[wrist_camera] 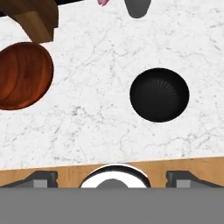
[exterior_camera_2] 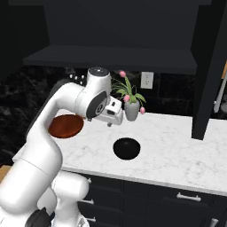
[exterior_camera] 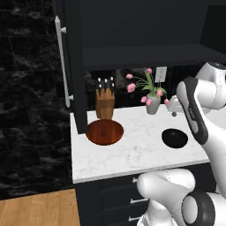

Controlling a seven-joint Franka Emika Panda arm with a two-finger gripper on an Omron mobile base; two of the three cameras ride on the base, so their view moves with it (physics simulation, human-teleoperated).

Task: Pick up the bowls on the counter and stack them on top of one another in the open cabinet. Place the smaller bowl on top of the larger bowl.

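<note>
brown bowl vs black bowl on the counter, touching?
Apart. The hand view shows a wide strip of bare white counter between the brown bowl and the black bowl; the left base view shows the same gap.

- My arm (exterior_camera_2: 66, 106) is glossy white, built of thick rounded links, with dark grey bands at the joints.
- A dark grey cap tops my joint housing (exterior_camera_2: 98, 71) just behind the gripper.
- A dark strip runs along my link's (exterior_camera: 194, 110) edge.
- My gripper (wrist_camera: 112, 177) ends in two small dark grey fingertips (wrist_camera: 41, 177), blocky and square-edged.
- My base (exterior_camera: 170, 194) is a bulbous white shell.
</note>
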